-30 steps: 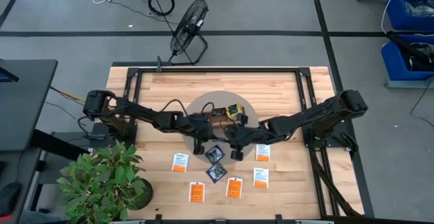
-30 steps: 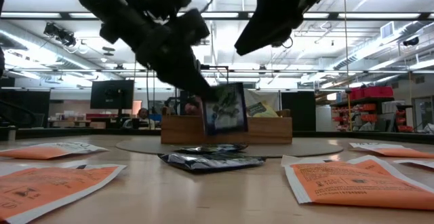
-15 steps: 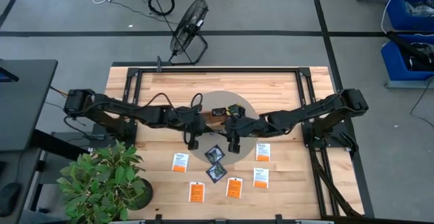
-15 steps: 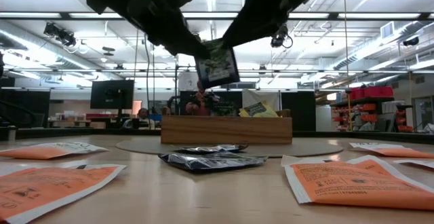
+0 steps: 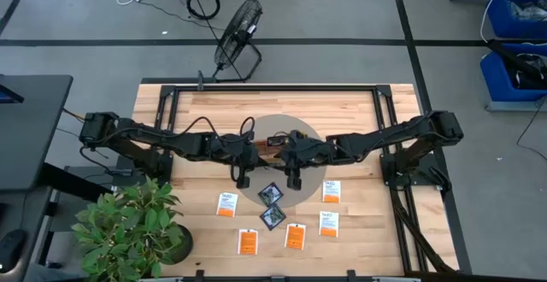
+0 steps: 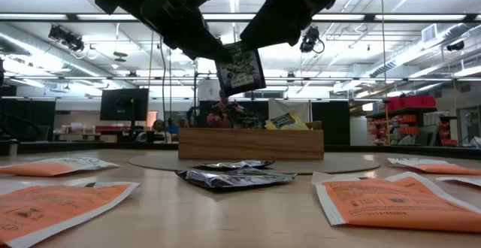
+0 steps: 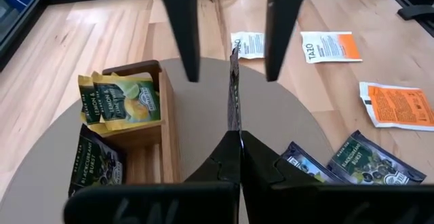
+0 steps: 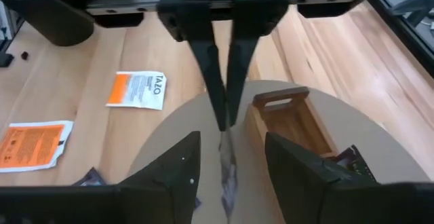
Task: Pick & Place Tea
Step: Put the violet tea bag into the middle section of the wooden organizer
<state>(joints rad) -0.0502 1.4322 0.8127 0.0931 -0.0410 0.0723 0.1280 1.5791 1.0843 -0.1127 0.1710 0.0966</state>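
Observation:
My left gripper [image 7: 233,157] is shut on a dark blue-black tea packet [image 6: 240,69], held high above the round mat [image 5: 256,132]. My right gripper [image 8: 230,173] is open and faces it; its fingers [image 7: 184,41] stand on either side of the packet's free edge without touching it. Two more dark packets [image 5: 272,193] lie flat, one on the mat's near part and one on the table just off the mat's near edge. Beyond them stands the wooden tray [image 6: 252,143], with yellow-green packets [image 7: 125,102] and a dark packet [image 7: 98,166] upright in its compartments. My left gripper pinches the dark packet between its two fingers at the upper corner [image 6: 225,52], seen edge-on in the left wrist view [image 7: 233,125]. The fingers come slanting down from the table's left. The packet hangs upright below them, lifted clear, its face toward the near edge.
White-and-orange packets [image 5: 226,203] [image 5: 331,192] [image 5: 329,223] and orange packets [image 5: 248,242] [image 5: 295,235] lie flat on the near half of the table. A potted plant [image 5: 128,231] overhangs the near left corner. A fan [image 5: 238,38] stands on the floor beyond the far edge.
My left gripper has risen, carrying the dark packet from just above the mat to well above the tray, then stayed nearly still. My right gripper has moved toward the table's left, and its open fingers now stand on either side of the packet.

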